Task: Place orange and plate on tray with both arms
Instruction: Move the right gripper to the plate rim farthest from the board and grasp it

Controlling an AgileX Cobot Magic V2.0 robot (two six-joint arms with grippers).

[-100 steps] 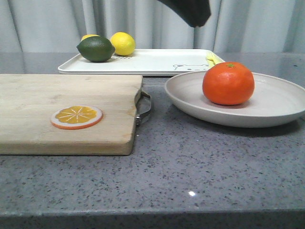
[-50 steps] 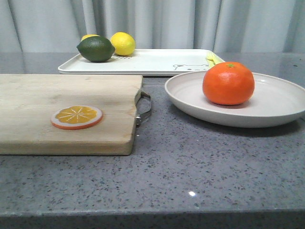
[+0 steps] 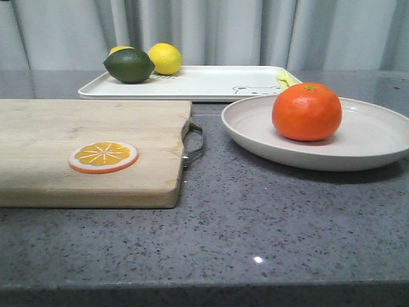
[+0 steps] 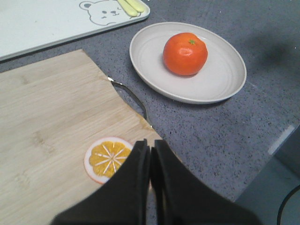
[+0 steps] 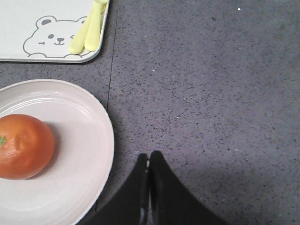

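Orange (image 3: pixel 306 112) sits on plate (image 3: pixel 377 137) beside tray (image 3: pixel 204 83) | left gripper (image 4: pixel 150 154) closed, empty | right gripper (image 5: pixel 148 164) closed, empty

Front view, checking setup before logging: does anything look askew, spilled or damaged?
Nothing stands out. The round orange fruit sits upright in the off-white plate, which lies flat on the grey counter, off the white rectangular tray. No spills or damage visible.
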